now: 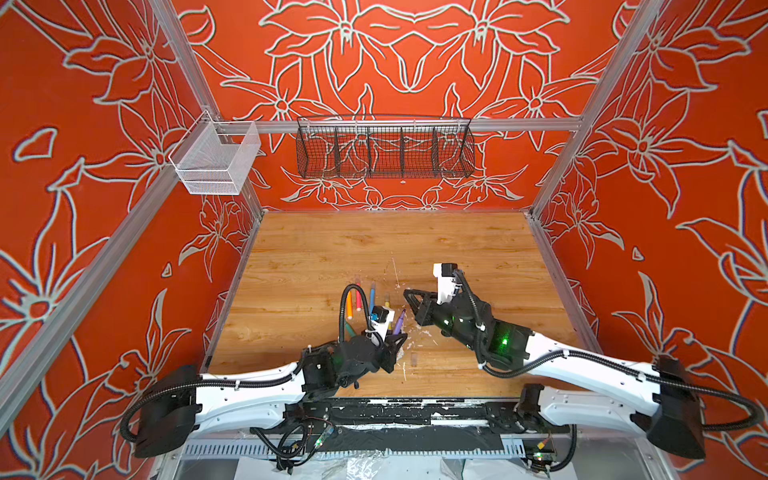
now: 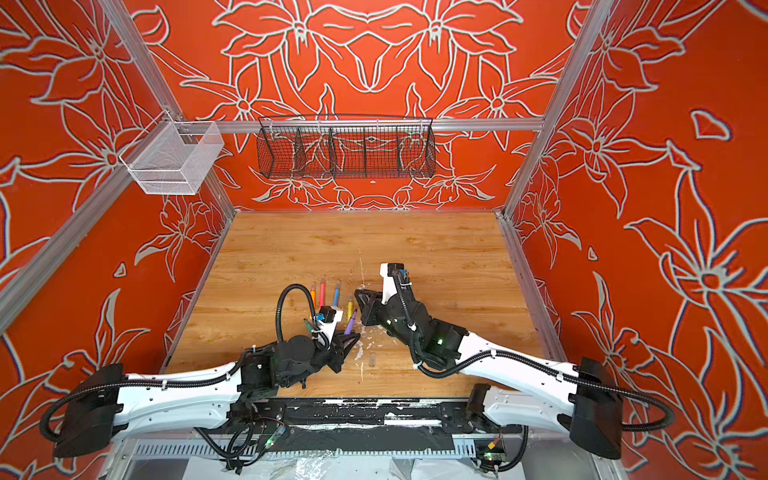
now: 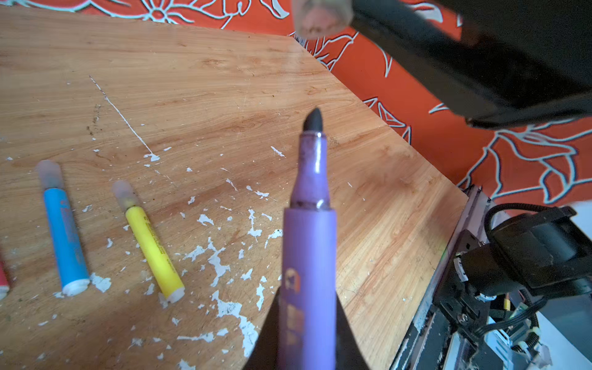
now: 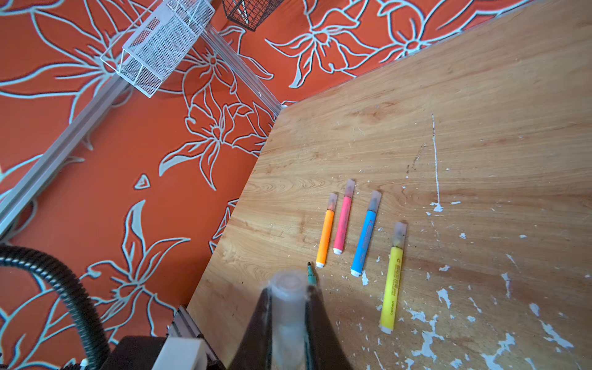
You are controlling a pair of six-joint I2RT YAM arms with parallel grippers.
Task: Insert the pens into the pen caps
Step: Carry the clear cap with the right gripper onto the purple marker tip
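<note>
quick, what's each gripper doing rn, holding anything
left gripper: closed on the purple pen
right gripper: closed on a cap

White arm links (image 1: 249, 390) with black joints (image 1: 166, 411), ribbed black cables (image 1: 341, 309), green lights (image 1: 504, 341); black fingers (image 1: 417, 296), seemingly triangular.

Your holdings, by arm:
- Left arm (image 1: 249, 390): reaches in low, forearm angled inward.
- Left gripper (image 3: 307, 298): jaws closed on the purple pen (image 3: 309, 243), whose tip juts ahead of the fingers.
- Right arm (image 1: 582, 365): stretched farther forward, wrist turned toward your left gripper.
- Right gripper (image 4: 288, 298): jaws clamped on a translucent pen cap (image 4: 288, 314), whose end sits just past the fingertips.
- Grippers: near each other, apart.
</note>
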